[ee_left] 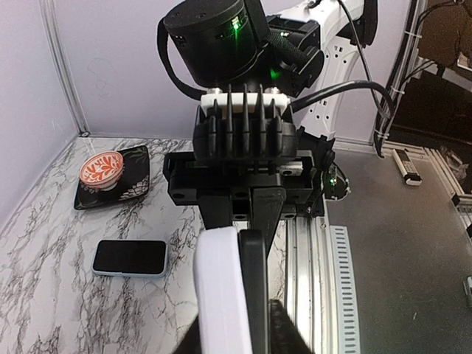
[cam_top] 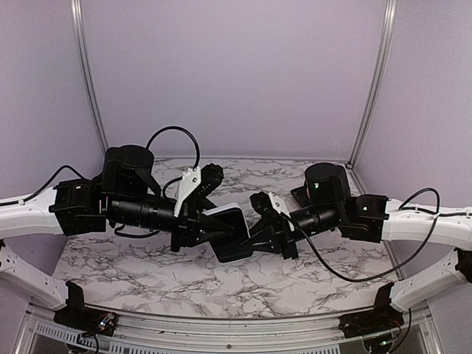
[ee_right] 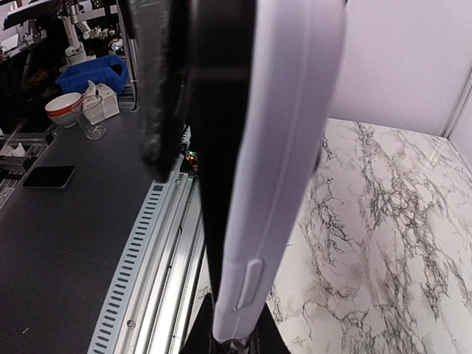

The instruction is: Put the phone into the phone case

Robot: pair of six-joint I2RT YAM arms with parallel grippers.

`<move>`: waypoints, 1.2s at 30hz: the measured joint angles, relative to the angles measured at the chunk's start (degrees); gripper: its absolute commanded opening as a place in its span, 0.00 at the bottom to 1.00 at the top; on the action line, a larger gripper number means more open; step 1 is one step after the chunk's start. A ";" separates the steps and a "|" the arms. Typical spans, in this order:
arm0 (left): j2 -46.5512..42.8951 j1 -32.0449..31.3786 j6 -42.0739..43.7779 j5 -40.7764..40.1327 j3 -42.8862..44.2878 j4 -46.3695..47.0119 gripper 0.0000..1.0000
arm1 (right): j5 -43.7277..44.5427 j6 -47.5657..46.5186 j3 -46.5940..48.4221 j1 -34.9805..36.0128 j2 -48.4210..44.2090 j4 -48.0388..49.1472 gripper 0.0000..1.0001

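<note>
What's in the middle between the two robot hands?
The white phone case. The right jaws grip it, and the left jaws are open around it. The top view shows it.

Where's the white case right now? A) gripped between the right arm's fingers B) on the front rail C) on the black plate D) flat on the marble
A: the white case is up off the marble, pinched between the right fingers, with the left fingers open around it.

Chunky black motor housings [cam_top: 127, 164] on white arm links [cam_top: 26, 215], loopy black cables [cam_top: 174, 130], tiny green LEDs [ee_left: 236, 24], ribbed wrist block [ee_left: 245, 125].
</note>
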 measured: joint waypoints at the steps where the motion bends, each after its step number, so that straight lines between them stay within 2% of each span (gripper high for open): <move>1: -0.04 -0.26 0.04 -0.52 0.00 0.50 0.75 | -0.09 0.35 0.04 -0.02 -0.02 0.35 0.00; 3: -0.50 -0.85 -0.11 -2.27 -0.48 1.92 0.85 | -0.09 1.60 0.04 -0.11 -0.13 2.08 0.00; 4: -1.11 -0.98 -0.24 -3.19 -1.22 3.06 0.87 | -0.11 2.45 0.04 -0.26 -0.31 3.02 0.00; 7: -4.44 -1.16 -0.96 -5.11 -5.42 7.87 0.88 | -0.07 5.40 -0.15 -1.16 -1.79 7.69 0.00; 9: -6.47 -1.16 -1.46 -6.05 -8.11 10.60 0.83 | -0.11 7.28 -0.39 -1.64 -3.06 11.17 0.00; 13: -7.91 -1.18 -3.17 -7.28 -11.15 15.45 0.58 | -1.14 9.97 -0.39 -1.73 -4.39 17.66 0.00; 14: -7.45 -1.18 -3.67 -7.28 -11.15 16.31 0.46 | -1.46 10.40 -0.39 -1.73 -4.42 19.08 0.00; 15: -6.75 -1.18 -3.76 -7.10 -10.99 17.31 0.27 | -1.79 10.71 -0.39 -1.73 -4.37 19.91 0.00; 16: -5.84 -1.18 -3.89 -6.84 -10.67 18.10 0.04 | -2.03 11.02 -0.39 -1.73 -4.31 20.52 0.00; 17: -4.70 -1.18 -4.13 -6.54 -10.29 18.78 0.00 | -2.29 11.32 -0.39 -1.73 -4.20 20.98 0.00; 22: -2.64 -1.46 -3.08 -4.98 -9.77 19.34 0.00 | -3.54 13.38 -0.39 -2.16 -4.11 20.81 0.00; 23: -2.69 -1.49 -3.06 -4.98 -9.77 19.37 0.00 | -3.72 13.44 -0.39 -2.14 -4.11 20.90 0.06; 26: -2.73 -1.51 -2.86 -4.98 -9.77 19.34 0.00 | -3.91 13.18 -0.39 -2.14 -4.15 20.65 0.57; 27: -2.73 -1.53 -3.13 -5.16 -9.79 19.28 0.00 | -3.89 12.57 -0.39 -2.12 -4.20 20.68 0.66; 28: -2.73 -1.53 -3.19 -5.25 -9.88 19.26 0.00 | -3.89 12.02 -0.39 -2.10 -4.37 20.68 0.70; 34: -2.58 -2.01 -2.60 -6.40 -9.88 19.10 0.00 | -3.76 10.99 1.79 -2.08 -4.57 21.07 0.70; 36: -2.51 -2.49 -2.21 -6.69 -9.90 19.04 0.00 | -4.00 11.02 3.89 -2.08 -3.91 21.24 0.66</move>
